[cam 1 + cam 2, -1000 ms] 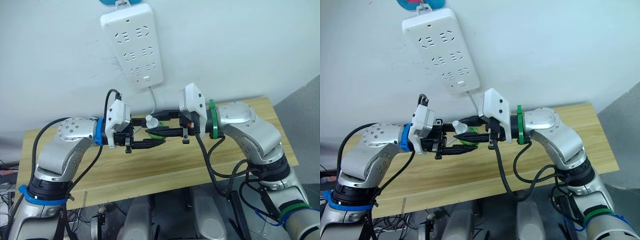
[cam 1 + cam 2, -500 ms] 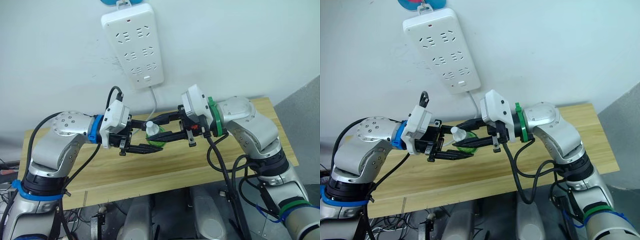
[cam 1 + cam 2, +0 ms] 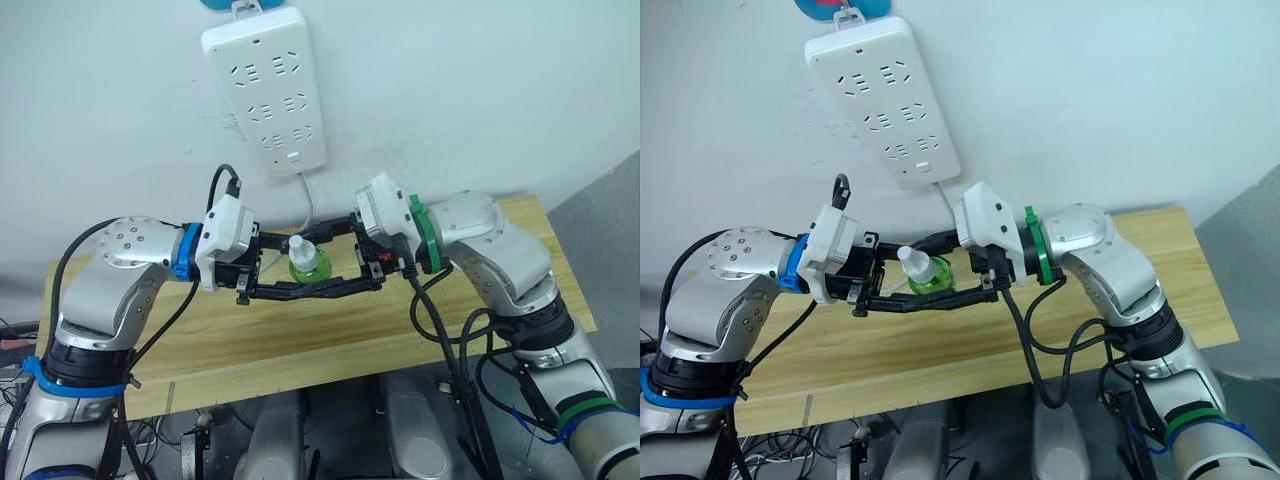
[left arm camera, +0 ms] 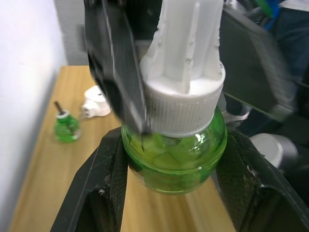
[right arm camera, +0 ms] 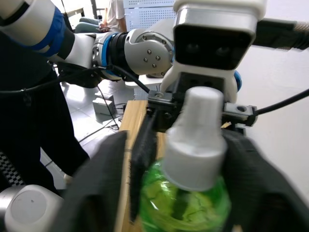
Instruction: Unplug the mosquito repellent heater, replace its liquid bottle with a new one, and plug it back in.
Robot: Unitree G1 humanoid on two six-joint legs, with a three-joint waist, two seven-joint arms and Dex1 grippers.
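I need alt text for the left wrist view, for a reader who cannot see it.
A green liquid bottle with a ribbed white cap sits between the left gripper's black fingers. Behind, on the wooden table, stand the white mosquito repellent heater and another small green bottle.

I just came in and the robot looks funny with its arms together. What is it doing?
The robot is holding a little green liquid bottle with a white cap up in the air between its two arms, above the wooden table. The left gripper is closed around the bottle's green body, and the right gripper reaches in at the same bottle. Farther along the table lie the white mosquito repellent heater and another green bottle. The power strip on the wall has nothing plugged in.
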